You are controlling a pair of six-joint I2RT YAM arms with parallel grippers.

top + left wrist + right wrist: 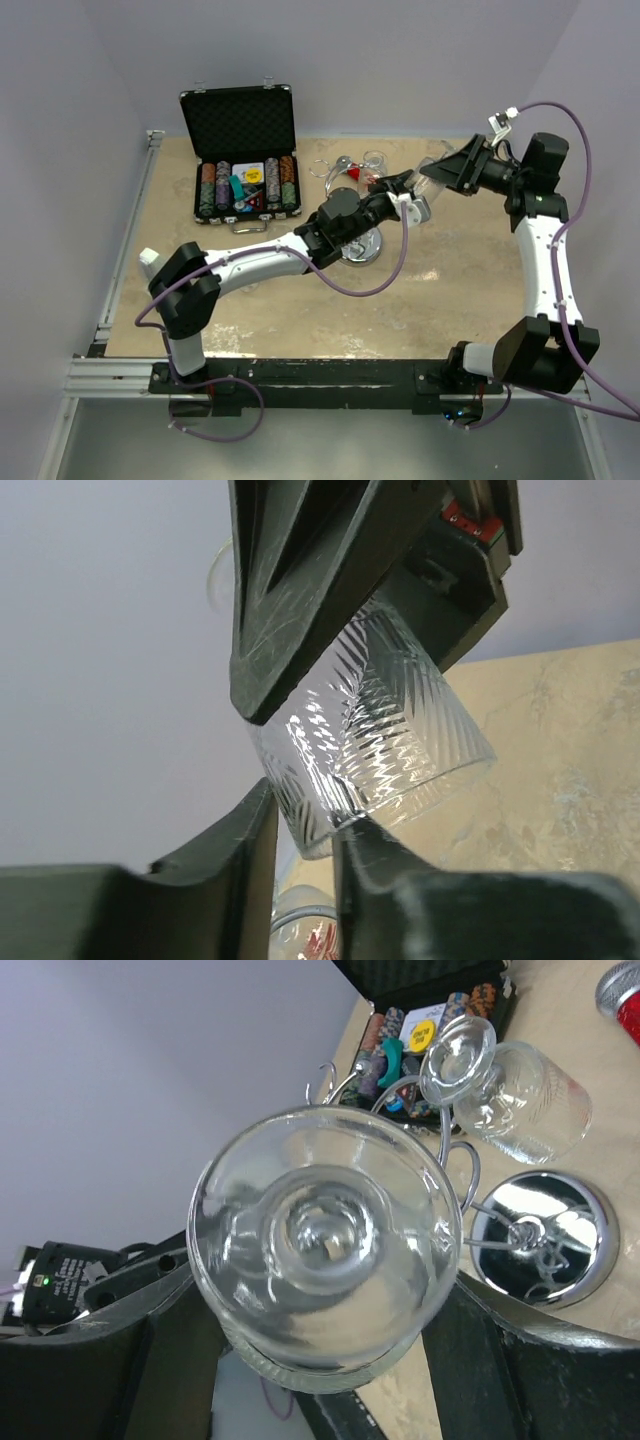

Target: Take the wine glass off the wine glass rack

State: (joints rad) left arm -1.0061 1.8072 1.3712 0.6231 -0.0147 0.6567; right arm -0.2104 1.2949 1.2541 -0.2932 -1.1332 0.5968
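Even, diffuse light is shown, and only soft shadows are cast on the counter (330, 320). Glare is reflected by the base of the wine glass rack (545, 1235). The left tool (305, 820) is blurred at close range.

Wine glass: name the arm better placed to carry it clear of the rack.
Right, probably: the right gripper cradles the wine glass between both fingers; the left gripper only straddles its rim.

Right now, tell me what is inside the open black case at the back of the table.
The open black case holds columns of striped poker chips on either side of a yellow-labelled pack and a small teal piece. Anything beneath them is covered.
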